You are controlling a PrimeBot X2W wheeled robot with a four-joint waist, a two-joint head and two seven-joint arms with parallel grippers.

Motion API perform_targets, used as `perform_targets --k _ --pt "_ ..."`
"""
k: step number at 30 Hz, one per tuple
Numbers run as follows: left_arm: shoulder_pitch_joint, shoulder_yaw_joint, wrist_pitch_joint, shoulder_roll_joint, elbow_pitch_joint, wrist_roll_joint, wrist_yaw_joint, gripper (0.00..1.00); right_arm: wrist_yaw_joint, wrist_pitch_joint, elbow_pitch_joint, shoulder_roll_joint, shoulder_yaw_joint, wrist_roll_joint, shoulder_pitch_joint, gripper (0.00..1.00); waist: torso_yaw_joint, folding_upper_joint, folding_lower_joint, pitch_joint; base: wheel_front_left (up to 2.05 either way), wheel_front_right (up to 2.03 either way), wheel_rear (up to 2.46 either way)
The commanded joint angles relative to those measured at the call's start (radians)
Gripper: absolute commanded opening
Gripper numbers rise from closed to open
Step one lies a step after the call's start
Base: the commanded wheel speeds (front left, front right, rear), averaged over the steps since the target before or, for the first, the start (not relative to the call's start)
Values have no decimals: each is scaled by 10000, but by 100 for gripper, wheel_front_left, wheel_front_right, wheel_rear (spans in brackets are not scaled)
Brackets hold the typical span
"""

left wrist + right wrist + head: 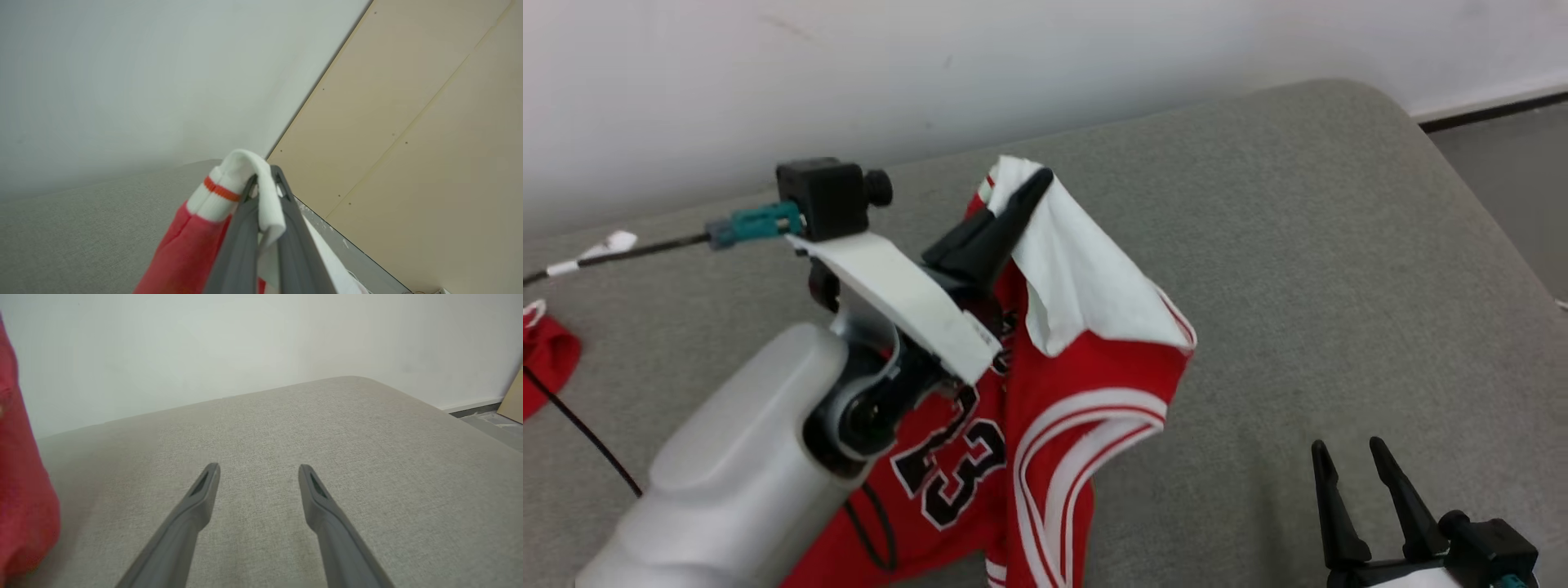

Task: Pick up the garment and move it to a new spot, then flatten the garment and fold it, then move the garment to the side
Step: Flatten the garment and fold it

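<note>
While left gripper (1039, 175) clenched on white edge of garment (1086, 384), red cloth hung lifted above grey cushion (1298, 245), ctr-left; right gripper (1347, 447) sat near right w/ fingers spread, apart from garment.

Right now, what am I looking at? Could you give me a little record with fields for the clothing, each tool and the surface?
garment: red jersey with white trim and the number 23
garment state: held up by one edge, white inner side showing at the top, the rest hanging
left tool: shut on the jersey's white-banded edge
right tool: open, holding nothing
surface: grey cushion against a pale wall
also there: another red cloth at the cushion's left side
</note>
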State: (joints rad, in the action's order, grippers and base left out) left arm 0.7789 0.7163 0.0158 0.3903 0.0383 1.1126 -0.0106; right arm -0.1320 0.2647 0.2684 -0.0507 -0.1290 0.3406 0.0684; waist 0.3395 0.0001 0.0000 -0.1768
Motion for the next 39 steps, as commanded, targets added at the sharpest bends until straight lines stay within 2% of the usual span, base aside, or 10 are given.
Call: perform_targets --k 1,7,14,16,17,18,27,34,39 --pt "255 -54 -81 1 221 -218 33 0 25 -6 -48 0 -18 44 209 100 851 -1 0 -787 0 0 0" --pt "1897 -22 -478 -243 2567 -1125 305 0 25 -6 -162 -1 -164 178 344 100 1415 -1 0 -1196 0 0 0" --pt "3090 550 -1608 -475 5161 -2672 594 0 25 -6 -121 -4 -296 270 401 100 1598 -1 0 -1320 0 0 0" --pt "3191 640 -1956 -503 5761 -2840 703 35 25 -6 -89 -4 -359 288 425 100 1602 -1 0 -1281 0 0 0" --pt "3243 631 -2127 -527 6018 -2929 679 64 25 -6 -72 -7 -361 292 432 100 1585 -1 0 -1252 0 0 0" --pt "3226 638 -2220 -607 6270 -2954 717 100 25 -6 -61 -7 -350 291 430 100 1553 -1 0 -1213 0 0 0" --pt "2476 817 -2696 -978 7267 -2969 1106 100 25 -6 43 -12 -93 -22 268 100 901 -1 0 -675 0 0 0" --pt "1130 612 -2804 -984 6807 -2886 1228 100 25 -6 113 -13 227 -431 55 100 85 -1 0 16 0 0 0" --pt "-149 -227 -2799 -758 5814 -3178 924 100 25 -6 178 -12 382 -740 -181 100 -480 -1 0 547 0 0 0"
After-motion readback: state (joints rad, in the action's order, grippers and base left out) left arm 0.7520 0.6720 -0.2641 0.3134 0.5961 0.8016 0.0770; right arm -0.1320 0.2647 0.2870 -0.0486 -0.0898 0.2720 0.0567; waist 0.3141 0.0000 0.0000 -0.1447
